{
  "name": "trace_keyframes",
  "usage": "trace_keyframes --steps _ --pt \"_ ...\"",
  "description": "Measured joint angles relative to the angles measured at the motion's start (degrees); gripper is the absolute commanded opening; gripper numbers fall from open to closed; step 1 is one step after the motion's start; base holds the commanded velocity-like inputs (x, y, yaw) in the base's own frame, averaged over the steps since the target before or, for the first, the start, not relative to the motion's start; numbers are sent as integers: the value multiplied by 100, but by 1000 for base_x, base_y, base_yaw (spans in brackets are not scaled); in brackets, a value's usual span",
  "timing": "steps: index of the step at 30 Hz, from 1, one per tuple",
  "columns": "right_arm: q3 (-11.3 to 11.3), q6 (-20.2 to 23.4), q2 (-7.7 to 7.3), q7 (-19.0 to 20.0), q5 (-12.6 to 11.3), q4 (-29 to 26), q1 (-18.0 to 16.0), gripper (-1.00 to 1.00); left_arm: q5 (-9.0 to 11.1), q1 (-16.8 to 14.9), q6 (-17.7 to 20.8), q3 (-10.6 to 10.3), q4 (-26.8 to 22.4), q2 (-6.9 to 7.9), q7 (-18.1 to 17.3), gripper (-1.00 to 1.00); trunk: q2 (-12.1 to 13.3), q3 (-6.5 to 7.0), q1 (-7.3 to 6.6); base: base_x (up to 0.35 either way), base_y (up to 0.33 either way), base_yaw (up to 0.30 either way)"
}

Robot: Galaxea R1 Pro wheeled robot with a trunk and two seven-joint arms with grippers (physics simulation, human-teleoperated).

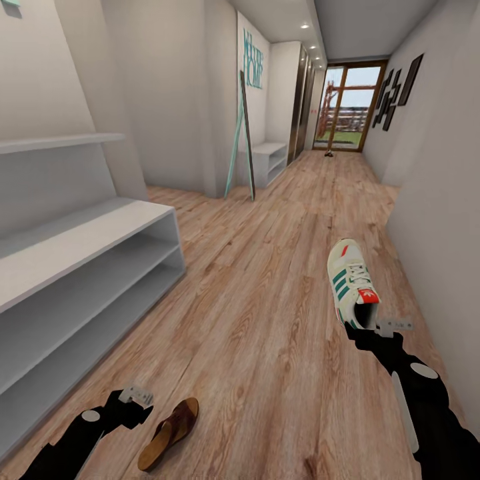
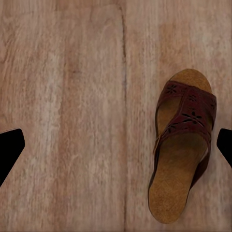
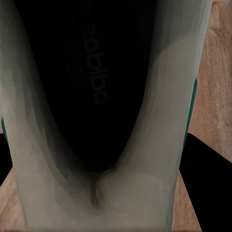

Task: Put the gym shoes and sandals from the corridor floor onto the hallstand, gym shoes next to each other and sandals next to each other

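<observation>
The right gripper (image 1: pixel 363 325) is clamping the heel end of a gym shoe (image 1: pixel 351 281), holding it out in front of the robot with the toe pointing away down the corridor; the shoe's cream upper, green side stripes and red-orange tongue tab are showing in the head view, and it appears raised off the corridor floor (image 1: pixel 253 320), though how high cannot be told. In the right wrist view the shoe's dark opening and pale inner lining (image 3: pixel 145 121) are sitting right against the camera, with black gripper parts at the sides. The left gripper (image 1: pixel 137 400) is hanging low over the planks with its jaws spread wide and holding nothing. A brown sandal (image 1: pixel 170 433) is lying flat on the floor just beside it, on the inner side; in the left wrist view this sandal (image 2: pixel 181 145) is lying between the two dark fingertips (image 2: pixel 9 150), close to one of them, its dark strap and tan insole facing up. The hallstand (image 1: pixel 80 267), a pale bench with two low open shelves, is standing against the wall on the robot's left, its shelves bare.
</observation>
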Motion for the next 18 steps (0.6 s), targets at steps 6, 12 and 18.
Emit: trace_keyframes --steps 6,12,18 --pt "3 0 1 0 3 0 0 -100 -4 22 -10 -20 2 -19 -5 100 -125 -173 74 0 0 0" --pt "2 0 1 0 7 0 0 -100 -7 27 -20 -46 68 -27 -13 100 -134 -361 90 0 0 0" --pt "3 0 1 0 7 0 0 -100 -26 35 -4 -59 69 -39 -13 100 -142 -548 105 0 0 0"
